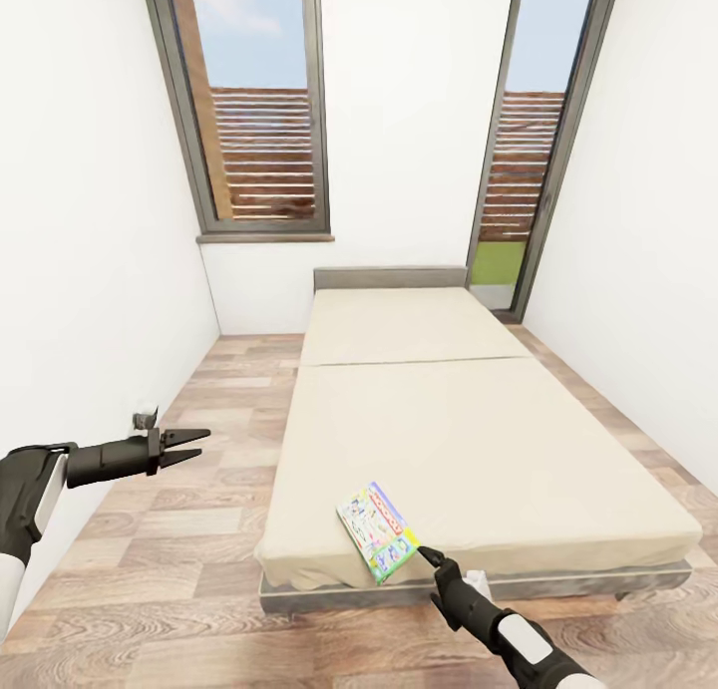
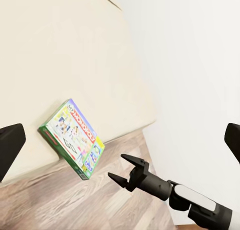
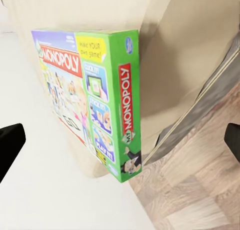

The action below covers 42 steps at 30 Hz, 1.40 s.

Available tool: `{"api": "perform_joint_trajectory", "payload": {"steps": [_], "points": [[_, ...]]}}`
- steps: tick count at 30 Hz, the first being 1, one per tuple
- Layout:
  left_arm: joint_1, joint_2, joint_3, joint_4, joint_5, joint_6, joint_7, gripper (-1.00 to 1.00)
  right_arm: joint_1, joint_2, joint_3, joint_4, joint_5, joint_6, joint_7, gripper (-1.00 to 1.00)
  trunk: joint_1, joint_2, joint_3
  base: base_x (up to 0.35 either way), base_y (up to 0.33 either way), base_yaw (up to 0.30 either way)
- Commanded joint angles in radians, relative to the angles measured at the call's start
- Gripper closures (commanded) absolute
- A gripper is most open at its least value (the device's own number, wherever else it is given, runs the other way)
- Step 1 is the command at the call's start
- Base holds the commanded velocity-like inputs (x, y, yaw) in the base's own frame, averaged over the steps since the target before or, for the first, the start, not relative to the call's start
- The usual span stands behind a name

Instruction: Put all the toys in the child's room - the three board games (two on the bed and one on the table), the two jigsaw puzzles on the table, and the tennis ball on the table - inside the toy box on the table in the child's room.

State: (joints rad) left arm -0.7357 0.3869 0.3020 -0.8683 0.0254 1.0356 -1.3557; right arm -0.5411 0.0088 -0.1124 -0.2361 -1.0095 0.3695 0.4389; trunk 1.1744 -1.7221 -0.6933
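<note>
While the Monopoly board game (image 1: 377, 531) lies at the bed's (image 1: 479, 440) near corner, overhanging the edge, the right gripper (image 1: 431, 555) hovers just beside it, jaws spread, not touching.

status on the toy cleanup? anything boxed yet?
Nothing visibly boxed. One toy shows: a white-and-green Monopoly board game box lying at the near edge of the cream two-part bed, a corner overhanging. In hand: the right tool is open beside that corner, not gripping; the left tool is open over the wood floor, empty. Left: grasp this game, carry it to the bin, then the other toys.
</note>
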Motion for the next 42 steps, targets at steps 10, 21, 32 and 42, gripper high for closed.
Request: {"api": "perform_joint_trajectory", "payload": {"steps": [10, 21, 32, 42], "points": [[0.0, 0.002, 0.001, 0.0, 0.002, 0.008, -0.002, -1.0, 0.0, 0.002, -0.003, -0.018, 0.0, 0.008, 0.099, -1.0, 0.038, -0.071, -0.032, 0.0, 0.0, 0.0], [0.0, 0.0, 0.0, 0.0, 0.002, 0.006, -0.002, -1.0, 0.0, 0.002, -0.002, -0.018, 0.002, 0.008, 0.14, -1.0, 0.081, -0.148, -0.067, 0.0, 0.0, 0.0], [0.0, -0.001, -0.001, 0.0, 0.002, 0.004, -0.002, -1.0, 0.0, 0.003, -0.003, -0.019, 0.002, 0.008, 0.141, -1.0, 0.123, -0.225, -0.101, 0.0, 0.0, 0.0], [0.0, 0.001, -0.001, 0.0, 0.002, 0.003, -0.002, -1.0, 0.0, 0.006, -0.002, -0.019, 0.002, 0.008, 0.142, -1.0, 0.161, -0.295, -0.133, 0.0, 0.0, 0.0]]}}
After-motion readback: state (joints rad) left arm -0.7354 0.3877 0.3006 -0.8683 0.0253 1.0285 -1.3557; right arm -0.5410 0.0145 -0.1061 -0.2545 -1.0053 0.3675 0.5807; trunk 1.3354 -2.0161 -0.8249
